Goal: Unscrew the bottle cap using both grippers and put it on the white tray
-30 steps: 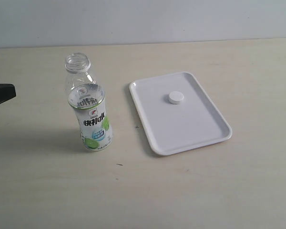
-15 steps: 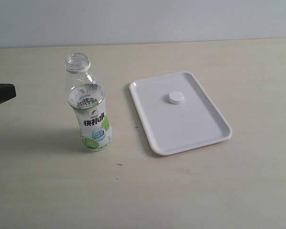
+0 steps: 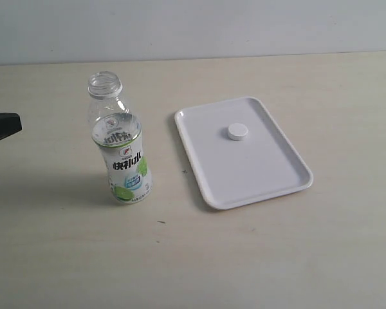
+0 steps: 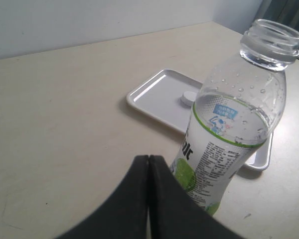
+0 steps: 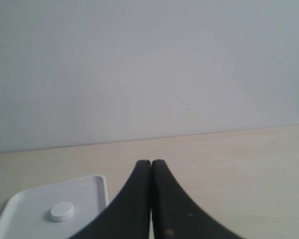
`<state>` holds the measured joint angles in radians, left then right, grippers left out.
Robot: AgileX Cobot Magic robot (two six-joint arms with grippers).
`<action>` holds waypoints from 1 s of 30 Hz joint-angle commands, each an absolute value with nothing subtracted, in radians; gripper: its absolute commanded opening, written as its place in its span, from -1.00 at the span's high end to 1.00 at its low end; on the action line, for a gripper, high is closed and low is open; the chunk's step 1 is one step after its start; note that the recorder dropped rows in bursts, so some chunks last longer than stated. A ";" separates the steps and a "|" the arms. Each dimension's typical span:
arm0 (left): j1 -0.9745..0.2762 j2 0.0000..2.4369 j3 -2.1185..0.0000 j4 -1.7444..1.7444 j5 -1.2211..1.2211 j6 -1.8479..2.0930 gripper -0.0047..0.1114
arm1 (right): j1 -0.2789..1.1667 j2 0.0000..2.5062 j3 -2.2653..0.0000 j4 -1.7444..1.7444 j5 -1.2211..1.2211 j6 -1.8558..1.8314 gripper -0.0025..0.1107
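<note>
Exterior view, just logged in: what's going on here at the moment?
Nothing is being handled right now. The bottle stands upright on the table with its neck open, and the bottle cap lies on the white tray beside it. The left claw is shut and empty, near the bottle without touching it. The right claw is shut and empty too, apart from the tray.

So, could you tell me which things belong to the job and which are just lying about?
Job: small clear plastic bottle; round white plastic cap; rectangular white plastic tray; left gripper, right gripper, jaws shut.
Lying about: dark specks on beige tabletop.
</note>
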<state>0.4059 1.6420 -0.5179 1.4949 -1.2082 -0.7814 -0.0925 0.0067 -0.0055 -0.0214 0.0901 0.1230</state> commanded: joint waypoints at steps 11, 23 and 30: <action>0.408 1.635 -0.516 1.493 -1.221 -0.609 0.92 | -0.099 0.000 0.000 -0.029 0.087 0.126 0.96; 0.406 1.629 -0.516 1.517 -1.221 -0.609 0.92 | -0.099 0.000 0.000 -0.029 0.087 0.126 0.96; 0.406 1.629 -0.516 1.521 -1.221 -0.609 0.92 | -0.099 0.000 0.000 -0.029 0.087 0.126 0.96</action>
